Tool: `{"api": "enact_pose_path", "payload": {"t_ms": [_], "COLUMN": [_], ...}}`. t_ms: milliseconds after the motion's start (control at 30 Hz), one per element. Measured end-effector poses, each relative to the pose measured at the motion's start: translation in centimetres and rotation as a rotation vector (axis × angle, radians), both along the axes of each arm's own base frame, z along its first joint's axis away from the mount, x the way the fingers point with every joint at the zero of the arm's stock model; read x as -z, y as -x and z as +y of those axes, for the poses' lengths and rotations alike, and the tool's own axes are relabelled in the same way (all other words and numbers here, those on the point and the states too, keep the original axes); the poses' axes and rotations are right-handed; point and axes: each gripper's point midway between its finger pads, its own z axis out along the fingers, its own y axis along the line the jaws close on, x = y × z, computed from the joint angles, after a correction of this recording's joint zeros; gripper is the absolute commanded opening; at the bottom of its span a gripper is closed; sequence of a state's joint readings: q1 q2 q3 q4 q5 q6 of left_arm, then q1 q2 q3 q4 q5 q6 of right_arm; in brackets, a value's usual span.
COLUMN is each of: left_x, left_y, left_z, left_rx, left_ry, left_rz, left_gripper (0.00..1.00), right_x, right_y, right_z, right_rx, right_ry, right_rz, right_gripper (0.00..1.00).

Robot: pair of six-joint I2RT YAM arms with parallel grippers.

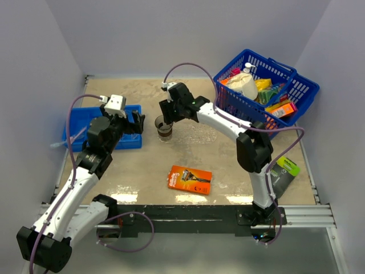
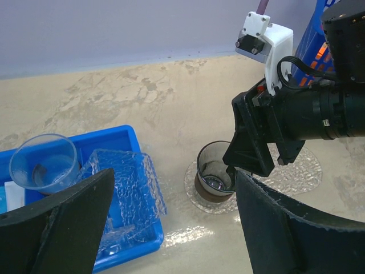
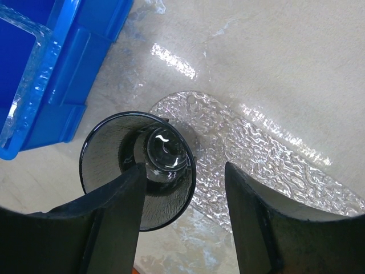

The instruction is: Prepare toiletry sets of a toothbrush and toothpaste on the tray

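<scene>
Currently right gripper point(image 3: 183, 171) released, fingers straddling rim of dark cup point(image 3: 108, 154) standing on clear tray point(image 3: 274, 165), mid-counter toward far edge. Left gripper point(image 2: 174, 178) released, above blue bin point(image 2: 128, 137) near left edge.

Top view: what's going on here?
The right gripper is at the brown cup standing on the clear tray, fingers open, one apparently inside the rim. The left gripper hovers open and empty by the blue bin. The cup looks empty, and nothing else sits on the tray.
</scene>
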State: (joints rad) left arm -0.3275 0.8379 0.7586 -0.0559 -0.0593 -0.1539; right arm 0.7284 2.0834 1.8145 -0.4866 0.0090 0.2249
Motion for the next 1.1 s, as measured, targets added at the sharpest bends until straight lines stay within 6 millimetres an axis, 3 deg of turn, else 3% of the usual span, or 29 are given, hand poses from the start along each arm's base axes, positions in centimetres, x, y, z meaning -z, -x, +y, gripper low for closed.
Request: {"api": "enact_pose_path", "payload": {"t_ms": [267, 400, 567, 800, 1100], "left_x": [0.3, 0.5, 0.6, 0.8, 1.0], "left_y": [0.1, 0.1, 0.0, -0.1, -0.1], "left_z": [0.0, 0.0, -0.1, -0.2, -0.3], "left_rx": [0.0, 0.003, 0.006, 0.011, 0.015], "left_ry": [-0.005, -0.005, -0.007, -0.008, -0.008], "left_rz": [0.013, 0.017, 0.023, 0.029, 0.033], "left_gripper": [0.91, 0.91, 0.91, 0.91, 0.91], "right_x": [0.4, -0.6, -2.2, -2.5, 0.2], "right_y": [1.4, 2.5, 3.0, 3.0, 2.7], "right_z": [-1.3, -2.3, -2.0, -1.3, -1.1], "right_rx": [0.026, 0.056, 0.077, 0.092, 0.128], "right_ry": [0.004, -0.008, -0.063, -0.097, -0.064], "right_rz": [0.023, 0.02, -0.001, -0.002, 0.032], "right_gripper": [0.57, 0.56, 0.54, 0.49, 0.36]}}
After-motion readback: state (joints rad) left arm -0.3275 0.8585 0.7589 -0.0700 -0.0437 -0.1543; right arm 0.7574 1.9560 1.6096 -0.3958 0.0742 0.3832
